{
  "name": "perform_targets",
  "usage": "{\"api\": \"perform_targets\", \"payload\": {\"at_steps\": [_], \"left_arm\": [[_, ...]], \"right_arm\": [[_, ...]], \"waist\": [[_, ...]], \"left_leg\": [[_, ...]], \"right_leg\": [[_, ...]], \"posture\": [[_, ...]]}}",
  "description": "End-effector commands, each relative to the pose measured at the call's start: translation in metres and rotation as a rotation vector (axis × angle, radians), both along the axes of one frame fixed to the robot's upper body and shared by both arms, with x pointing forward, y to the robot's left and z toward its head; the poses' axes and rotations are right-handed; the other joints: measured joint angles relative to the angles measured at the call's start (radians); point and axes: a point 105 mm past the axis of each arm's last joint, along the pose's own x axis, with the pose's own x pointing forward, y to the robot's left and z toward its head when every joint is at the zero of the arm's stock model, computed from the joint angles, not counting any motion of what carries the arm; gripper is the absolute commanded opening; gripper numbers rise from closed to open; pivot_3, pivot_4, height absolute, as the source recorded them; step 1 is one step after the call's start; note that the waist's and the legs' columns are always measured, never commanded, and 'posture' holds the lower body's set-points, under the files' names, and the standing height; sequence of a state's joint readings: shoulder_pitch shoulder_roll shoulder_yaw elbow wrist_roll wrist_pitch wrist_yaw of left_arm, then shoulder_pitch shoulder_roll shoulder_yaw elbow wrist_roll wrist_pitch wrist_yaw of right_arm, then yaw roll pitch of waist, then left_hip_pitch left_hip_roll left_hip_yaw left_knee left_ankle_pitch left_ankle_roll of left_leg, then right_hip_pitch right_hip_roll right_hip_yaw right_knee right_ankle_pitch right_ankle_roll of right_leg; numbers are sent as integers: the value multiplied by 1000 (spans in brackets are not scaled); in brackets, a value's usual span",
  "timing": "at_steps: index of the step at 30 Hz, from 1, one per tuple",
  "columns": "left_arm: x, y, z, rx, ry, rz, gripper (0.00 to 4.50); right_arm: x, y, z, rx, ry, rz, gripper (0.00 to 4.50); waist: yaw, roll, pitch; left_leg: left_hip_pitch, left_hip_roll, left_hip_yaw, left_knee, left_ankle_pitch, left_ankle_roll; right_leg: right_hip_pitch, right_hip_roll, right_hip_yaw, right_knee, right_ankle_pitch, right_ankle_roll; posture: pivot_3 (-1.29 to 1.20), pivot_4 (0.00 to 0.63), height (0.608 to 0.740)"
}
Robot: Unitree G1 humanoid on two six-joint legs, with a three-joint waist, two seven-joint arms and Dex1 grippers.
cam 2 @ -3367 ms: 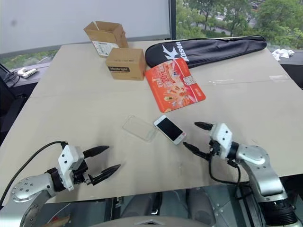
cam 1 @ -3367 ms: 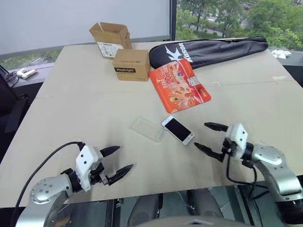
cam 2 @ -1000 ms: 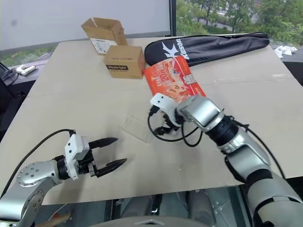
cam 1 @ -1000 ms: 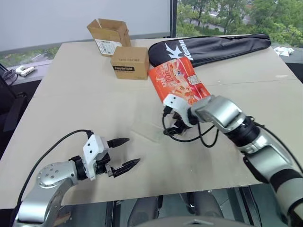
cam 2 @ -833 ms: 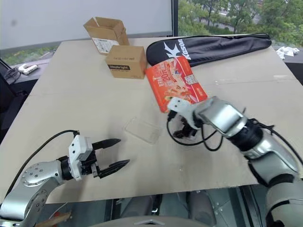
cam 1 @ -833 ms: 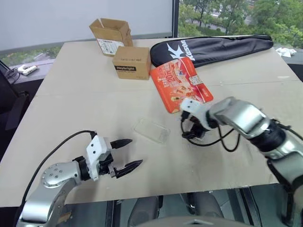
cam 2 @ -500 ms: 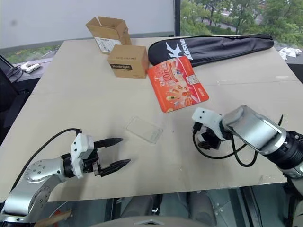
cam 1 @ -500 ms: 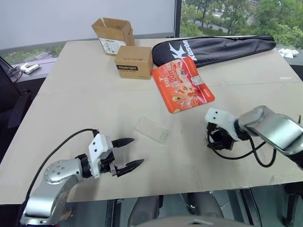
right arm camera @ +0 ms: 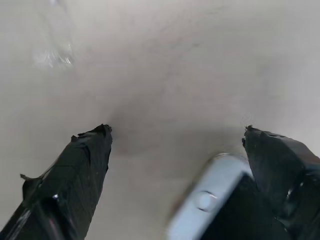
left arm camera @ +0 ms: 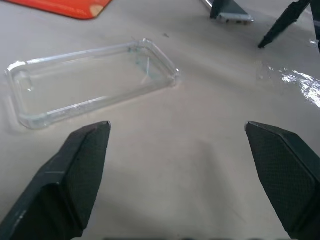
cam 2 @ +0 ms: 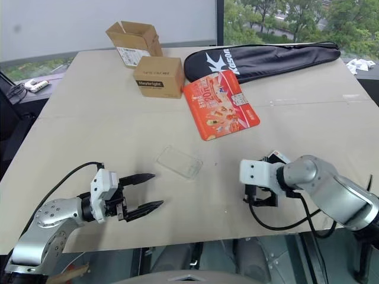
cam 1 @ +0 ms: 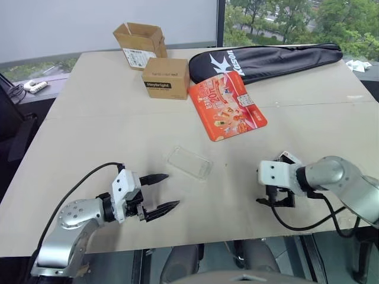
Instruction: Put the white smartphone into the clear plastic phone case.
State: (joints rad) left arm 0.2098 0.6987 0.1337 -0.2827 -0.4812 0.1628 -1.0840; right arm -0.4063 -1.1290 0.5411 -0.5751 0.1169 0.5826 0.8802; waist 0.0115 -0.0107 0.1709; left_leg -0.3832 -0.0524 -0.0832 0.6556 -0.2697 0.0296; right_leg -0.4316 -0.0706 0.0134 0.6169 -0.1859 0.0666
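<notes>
- Left arm — the forearm lies low over the near-left part of the table [cam 1: 106, 118], with the wrist turned inward. The left gripper [cam 1: 172, 189] points roughly level, forward and to the right, toward the middle of the table.
- Left fingers [left arm camera: 75, 170] — spread wide and released, holding nothing. They are above the table surface, short of the clear plastic phone case [cam 1: 189, 163] and not touching it.
- Clear plastic phone case — lies flat on the table with its open side up and nothing inside it. It is near the table's middle, on the near side of the orange packet [cam 1: 227, 105].
- Right arm — reaches in from the right side with the elbow out. The right gripper [right arm camera: 175, 130] tips steeply down toward the table and to the left.
- Right fingers [right arm camera: 75, 180] — spread wide and released, not clamped on anything.
- White smartphone [right arm camera: 210, 200] — sits under the right gripper on the near-right part of the table, well apart from the case. One end lies just beside one right finger, leaving a broad gap to the other. Whether that finger touches the phone cannot be told.
</notes>
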Motion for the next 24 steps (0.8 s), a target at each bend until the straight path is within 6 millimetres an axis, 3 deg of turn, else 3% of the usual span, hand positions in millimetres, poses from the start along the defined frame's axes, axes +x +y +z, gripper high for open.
{"api": "perform_targets", "payload": {"at_steps": [1,6,11,14,18,24], "left_arm": [[3,-7,9,-26,-43,-16,4452],[6,-14,16,-40,-59,-18,4452],[9,-19,17,-46,-62,-23,4452],[11,-21,20,-50,-66,-24,4452],[13,-20,22,-48,-70,-24,4452],[15,-22,26,-51,-77,-25,4452]], "right_arm": [[7,-24,4,-147,-136,138,4500],[6,-54,14,-245,-140,186,4500],[17,-78,19,-327,-195,127,4500],[13,-43,35,-32,-146,34,4500],[9,-19,50,166,-20,-140,4500],[31,2,49,236,-38,-341,4500]], "waist": [[1,0,0],[3,0,0],[-1,0,0],[-2,-1,0],[2,0,1],[2,0,1]], "left_leg": [[0,0,0,0,0,0],[0,0,0,5,0,0],[0,1,1,5,0,0],[0,1,1,5,0,0],[0,2,0,5,0,0],[-1,1,0,7,-1,1]], "right_leg": [[0,0,0,0,0,0],[2,0,0,0,2,-2],[2,0,1,1,1,-3],[2,1,2,1,1,-3],[2,1,2,3,2,-3],[2,0,1,3,1,-3]], "posture": [[0,150,740],[0,150,740],[0,150,740],[0,150,740],[0,150,740],[0,150,740]]}}
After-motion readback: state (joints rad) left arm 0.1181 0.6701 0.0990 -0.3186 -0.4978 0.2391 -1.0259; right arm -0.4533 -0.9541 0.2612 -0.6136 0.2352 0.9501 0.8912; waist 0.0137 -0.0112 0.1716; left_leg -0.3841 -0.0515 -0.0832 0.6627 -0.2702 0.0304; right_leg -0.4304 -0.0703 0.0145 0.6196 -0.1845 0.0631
